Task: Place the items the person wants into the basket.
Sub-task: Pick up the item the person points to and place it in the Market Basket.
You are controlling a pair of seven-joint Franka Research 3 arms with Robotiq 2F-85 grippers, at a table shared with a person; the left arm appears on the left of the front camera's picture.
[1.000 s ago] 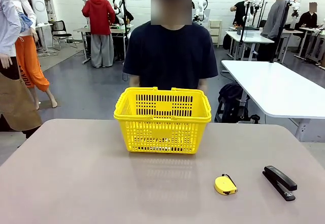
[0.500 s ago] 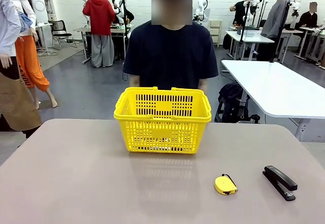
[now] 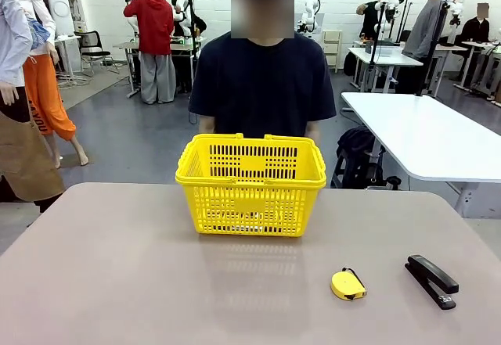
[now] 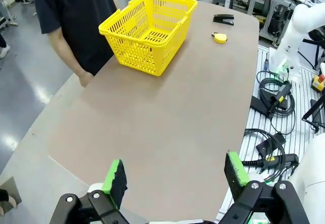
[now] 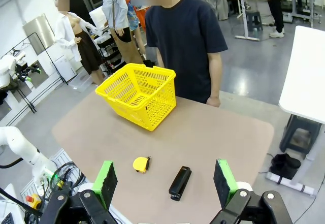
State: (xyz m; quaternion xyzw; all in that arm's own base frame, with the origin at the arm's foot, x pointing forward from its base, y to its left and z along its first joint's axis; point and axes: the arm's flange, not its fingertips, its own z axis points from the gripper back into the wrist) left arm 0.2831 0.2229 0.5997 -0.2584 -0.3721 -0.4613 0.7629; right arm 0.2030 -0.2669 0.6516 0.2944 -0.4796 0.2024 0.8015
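Beige table (image 3: 117, 282), yellow basket (image 3: 250, 185) mid-far, tape measure (image 3: 347, 285) beside stapler (image 3: 430, 280), left claw (image 4: 175, 176) and right claw (image 5: 165, 181) both released, empty

Bare table (image 3: 117, 282) – basket (image 3: 250, 185) mid-far side

Yellow tape measure (image 3: 347, 285) lies beside black stapler (image 3: 430, 280) on table (image 3: 117, 282).

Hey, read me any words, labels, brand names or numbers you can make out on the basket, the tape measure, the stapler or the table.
No text can be read on any of them.
yellow basket: flat panels on its sides, no print legible.
yellow tape measure: any marking too small to read.
black stapler: no legible label.
table: plain, no marks.
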